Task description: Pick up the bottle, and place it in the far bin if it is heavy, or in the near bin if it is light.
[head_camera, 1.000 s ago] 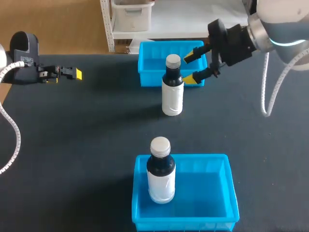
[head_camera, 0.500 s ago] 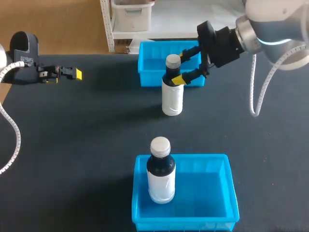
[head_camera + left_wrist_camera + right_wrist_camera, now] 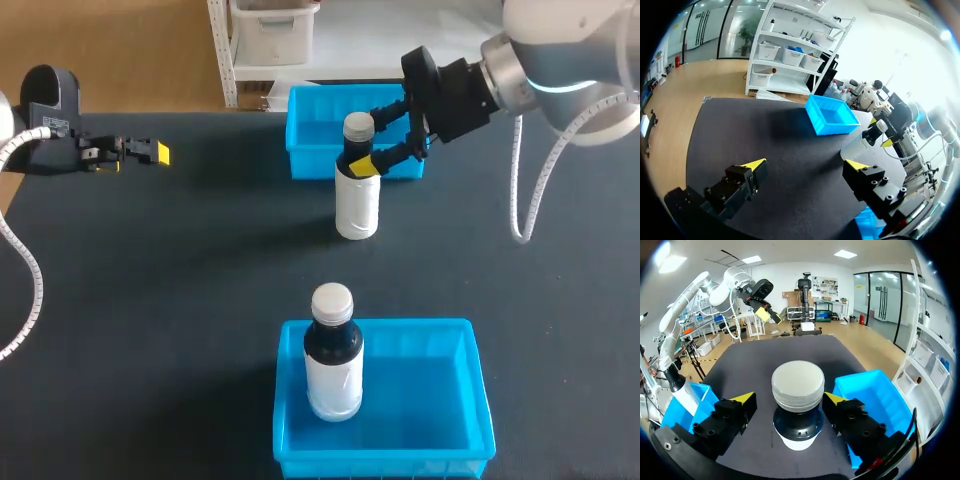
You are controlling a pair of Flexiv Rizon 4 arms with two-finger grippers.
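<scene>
Bottles are standing upright in two places. Closest, a second bottle (image 3: 333, 365) is sitting inside the near bin (image 3: 462, 400). Farther back, the bottle (image 3: 357, 195) is resting on the table (image 3: 190, 290), just in front of the far bin (image 3: 312, 140). The right gripper (image 3: 372, 135) is straddling its neck, fingers apart with gaps on both sides. The left gripper (image 3: 152, 153) is hovering with fingers spread, well apart at the table's left.

Bright, even light from overhead here. The dark table (image 3: 180, 300) soaks it up and looks flat and matte, and the bottle (image 3: 357, 195) standing on it just drops a soft, faint shadow on the side away from the right arm (image 3: 570, 40). That arm's white shell shines pretty hard.
</scene>
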